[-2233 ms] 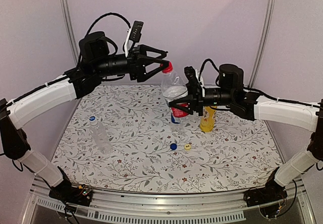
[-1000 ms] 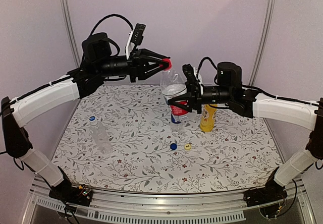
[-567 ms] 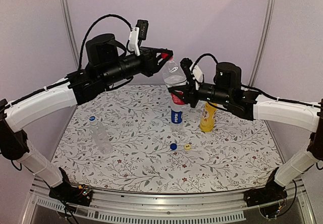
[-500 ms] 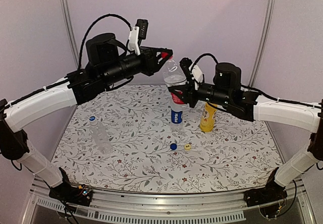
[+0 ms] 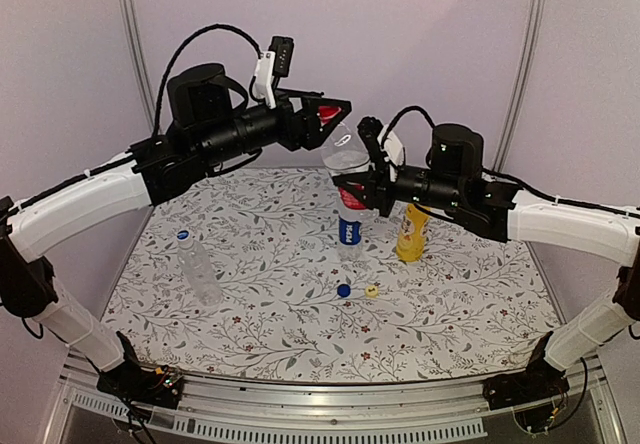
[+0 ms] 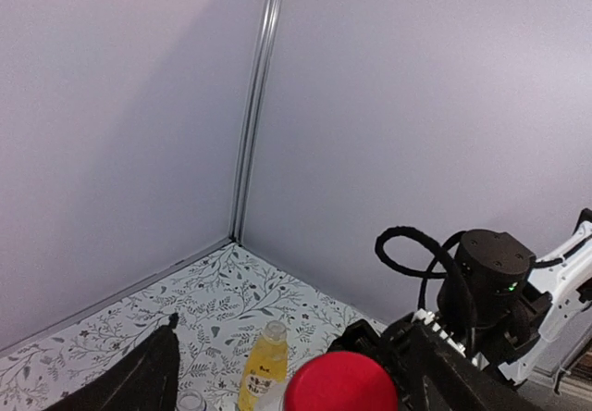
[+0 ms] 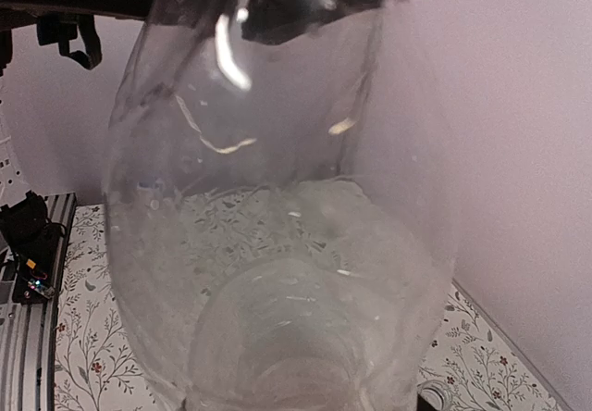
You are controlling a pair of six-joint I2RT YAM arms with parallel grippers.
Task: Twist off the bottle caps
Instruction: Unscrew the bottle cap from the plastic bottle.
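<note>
Between purple walls (image 5: 420,34), over the flowery table (image 5: 450,304), the left gripper (image 5: 335,114) is wide around the red cap (image 5: 328,114), and the right gripper (image 5: 365,192) holds the bottle (image 5: 345,159).

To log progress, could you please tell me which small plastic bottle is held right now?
The clear plastic bottle with the red-and-white label, gripped by the right fingers; the other three are not held.

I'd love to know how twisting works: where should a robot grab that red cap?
Grip the red cap across its round side wall, coming from the left, as the open left end effector straddles it. The right end effector holds the clear bottle roughly upright by its body, leaving the cap exposed on top.
</note>
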